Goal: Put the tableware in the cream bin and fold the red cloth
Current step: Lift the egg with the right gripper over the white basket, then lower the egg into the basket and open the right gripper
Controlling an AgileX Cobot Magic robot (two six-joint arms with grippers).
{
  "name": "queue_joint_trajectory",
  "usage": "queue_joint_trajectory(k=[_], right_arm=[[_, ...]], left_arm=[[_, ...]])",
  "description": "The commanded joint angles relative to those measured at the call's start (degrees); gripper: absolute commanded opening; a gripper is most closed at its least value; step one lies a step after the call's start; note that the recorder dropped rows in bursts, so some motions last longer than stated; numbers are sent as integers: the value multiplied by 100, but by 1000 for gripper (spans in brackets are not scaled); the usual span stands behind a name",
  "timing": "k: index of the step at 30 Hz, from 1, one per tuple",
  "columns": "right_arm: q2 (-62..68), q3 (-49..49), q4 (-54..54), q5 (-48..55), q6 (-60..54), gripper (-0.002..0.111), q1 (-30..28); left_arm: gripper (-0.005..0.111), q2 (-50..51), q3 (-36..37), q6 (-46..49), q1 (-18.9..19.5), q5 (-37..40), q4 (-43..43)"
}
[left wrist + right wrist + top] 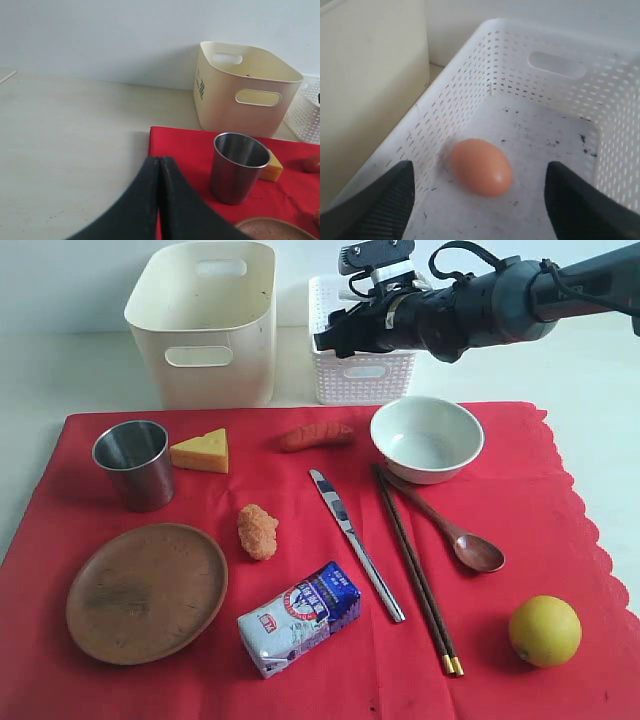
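**Egg (481, 166) lying in white lattice basket (365, 380) under wide-open right end effector (480, 205)**

In the exterior view, the right arm is spanning the scene from 2 o'clock. Its end effector is hovering over the white lattice basket at 12 o'clock, beyond the far edge of the red cloth (560, 530). The jaws are standing wide apart and gripping nothing. The right wrist camera is showing the egg lying on the basket's floor between the two fingers, touching neither.

The cream bin (205, 360) is standing just beside the basket, at 11 o'clock, on the pale counter (590, 370). The red cloth is lying flat and unfolded, its scalloped edge running along the 3 o'clock side.

All the tableware is sitting on the cloth:
- The steel cup (133, 462) is standing upright at 10 o'clock, with the cheese (201, 451) just beside it.
- The wooden plate (146, 590) is lying at 8 o'clock.
- The bowl (427, 445) is sitting at 1 o'clock.
- The knife (355, 543) is lying near the centre.
- The chopsticks (415, 565) and the wooden spoon (455, 530) are slanting from the bowl toward 5 o'clock.

The sausage (315, 436) is lying at 12 o'clock, the nugget (258, 531) just off centre toward 9 o'clock, the milk packet (298, 618) at 6 o'clock and the lemon (545, 631) at 4 o'clock.

The left wrist camera is showing the left end effector (160, 200) with its jaws pressed together, holding nothing, near the cloth's corner by the cup.
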Motion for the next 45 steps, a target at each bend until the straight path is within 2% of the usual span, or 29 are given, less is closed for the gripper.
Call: queue_joint_trajectory(k=[1,10,26,29,35,41,43,45], right_arm=[[-20,-40,-7,-75,-28,70,-31],[-119,-40,-7,-21,137,70,-31],[-1102,-40,-7,1711,181,69,-31],[-1292,-40,-7,1973,181,61,-31],[-1602,-30,-7,2497,181,32,-21],[-1947,307,-19,2473,181,5,10],[-2053,459,-19,2427,181,0,10],[-2187,707,70,2183,181,0,10]], left_arm=[[2,-38,3,26,5,-34,9],[2,-38,3,26,5,-34,9],[2,-38,3,26,5,-34,9],[2,-38,3,26,5,-34,9],[2,-38,3,26,5,-34,9],[2,-38,3,26,5,-34,9],[2,-38,3,26,5,-34,9],[2,-38,3,26,5,-34,9]])
